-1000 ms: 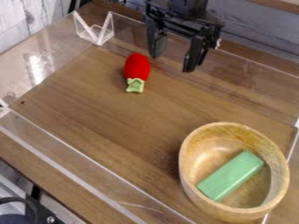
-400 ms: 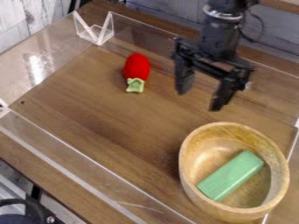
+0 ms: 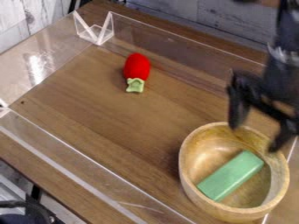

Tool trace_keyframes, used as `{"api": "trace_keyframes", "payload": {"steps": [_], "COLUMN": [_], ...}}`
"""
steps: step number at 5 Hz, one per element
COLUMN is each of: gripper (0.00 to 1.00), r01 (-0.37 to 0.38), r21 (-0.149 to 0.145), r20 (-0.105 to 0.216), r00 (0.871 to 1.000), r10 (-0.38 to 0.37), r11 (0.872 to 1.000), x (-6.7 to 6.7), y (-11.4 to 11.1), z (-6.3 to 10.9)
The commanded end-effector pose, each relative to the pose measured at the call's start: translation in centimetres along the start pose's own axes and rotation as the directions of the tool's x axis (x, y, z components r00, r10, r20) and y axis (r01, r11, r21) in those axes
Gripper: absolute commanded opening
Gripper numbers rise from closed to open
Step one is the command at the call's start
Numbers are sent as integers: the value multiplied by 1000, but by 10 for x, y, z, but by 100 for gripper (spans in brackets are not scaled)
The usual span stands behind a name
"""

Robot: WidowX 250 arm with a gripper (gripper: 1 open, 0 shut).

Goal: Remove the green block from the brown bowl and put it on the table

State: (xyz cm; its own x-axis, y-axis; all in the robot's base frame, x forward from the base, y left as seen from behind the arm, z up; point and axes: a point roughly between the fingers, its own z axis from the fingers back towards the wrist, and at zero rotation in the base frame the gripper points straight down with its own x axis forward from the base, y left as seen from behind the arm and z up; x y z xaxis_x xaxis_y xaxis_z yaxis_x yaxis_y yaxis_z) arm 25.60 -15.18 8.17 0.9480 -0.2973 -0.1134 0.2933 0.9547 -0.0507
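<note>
The hand (image 3: 261,117) hangs spread wide above the bowl's (image 3: 195,144) one-o'clock rim, holding nothing. The green block (image 3: 230,176) lies inside the bowl, on the counter (image 3: 105,122).

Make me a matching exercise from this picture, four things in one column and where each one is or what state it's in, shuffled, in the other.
Things:
1. green block
2. red pepper toy
3. pincer
4. brown bowl

Places or states:
A. open, above the bowl's far rim
B. lying on the bare table, upper left
C. lying inside the bowl
D. standing on the table, lower right

Pairs: 1-C, 2-B, 3-A, 4-D
</note>
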Motion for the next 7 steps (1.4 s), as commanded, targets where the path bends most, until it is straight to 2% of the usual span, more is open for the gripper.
{"api": "trace_keyframes", "payload": {"steps": [1,2,4,7], "gripper": [100,100,100,100], "r01": [43,68,-18,-107], "r21": [-4,-1,3,24], "r20": [29,35,70,117], "r00": [999,997,997,988], "r10": [-42,-68,18,104], "r11": [999,998,1000,994], "x": [-11,-21,-17,-32], "y": [-6,-8,0,-13], "z": [-2,-6,-8,-12]}}
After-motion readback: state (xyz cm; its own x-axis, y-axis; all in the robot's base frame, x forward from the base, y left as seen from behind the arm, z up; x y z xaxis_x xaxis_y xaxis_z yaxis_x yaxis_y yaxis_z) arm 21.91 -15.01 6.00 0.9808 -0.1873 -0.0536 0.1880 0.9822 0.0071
